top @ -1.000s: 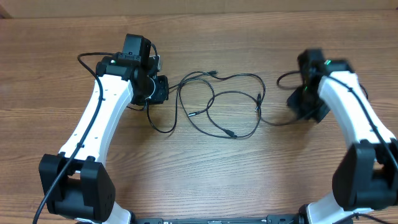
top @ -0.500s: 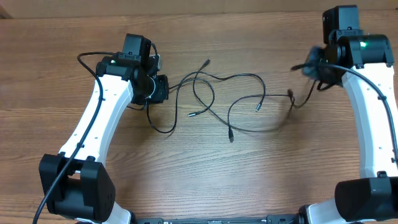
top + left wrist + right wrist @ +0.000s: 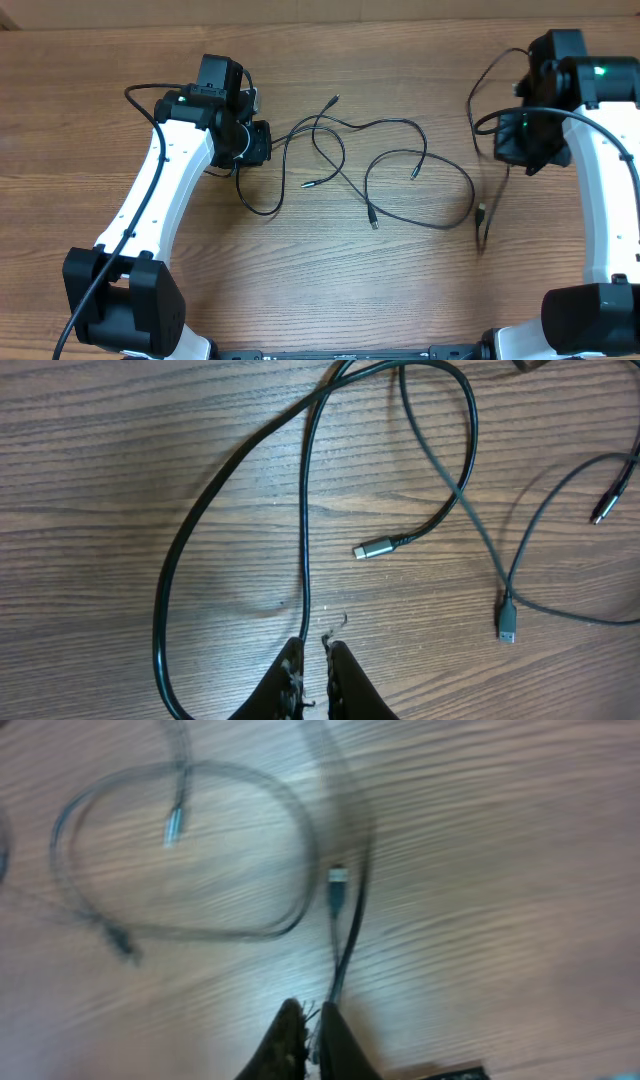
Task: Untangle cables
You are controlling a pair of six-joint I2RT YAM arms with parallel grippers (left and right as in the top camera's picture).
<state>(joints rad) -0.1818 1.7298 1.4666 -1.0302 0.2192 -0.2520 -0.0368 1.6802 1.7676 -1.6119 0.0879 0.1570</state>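
The right hand [image 3: 312, 1020] has risen and drawn back to the right. It is clenched on one thin black flexible cable [image 3: 347, 935], whose small plug [image 3: 481, 212] now sits apart from the rest over the brown wood-grain counter [image 3: 330, 300]. The left hand [image 3: 315, 655] has not moved and stays clenched on another strand, anchoring it. The remaining cables [image 3: 305, 540] lie mid-counter in wider loops that still cross. Judgement: one cable is nearly freed, and the others need further separation.
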